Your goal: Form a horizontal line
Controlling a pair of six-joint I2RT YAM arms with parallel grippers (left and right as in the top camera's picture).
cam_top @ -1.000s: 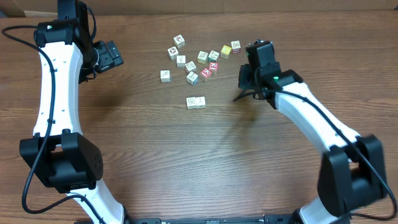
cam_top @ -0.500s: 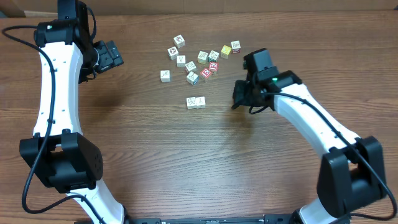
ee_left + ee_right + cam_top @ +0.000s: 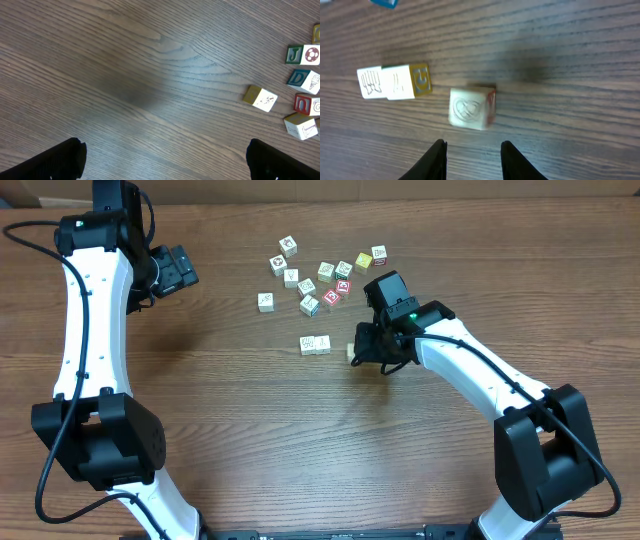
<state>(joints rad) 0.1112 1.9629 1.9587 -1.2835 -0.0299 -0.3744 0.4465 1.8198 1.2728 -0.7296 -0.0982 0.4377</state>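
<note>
The horizontal line is a short row of two touching cream cubes; in the right wrist view this row has a yellow end face. A third cream cube with a red side lies a small gap to the row's right, blurred. That loose cube sits just past my right gripper, which is open with nothing between its fingers. From overhead my right gripper hangs close over the cube. My left gripper is far off at the upper left and open wide over bare wood.
Several loose picture cubes lie scattered behind the row. Some of these cubes show at the right edge of the left wrist view. The wooden table spreads out to the front.
My right arm has swung left and down toward the row. Its jaws have widened, and a cube now lies on the table just right of the row. The left arm has not moved.
</note>
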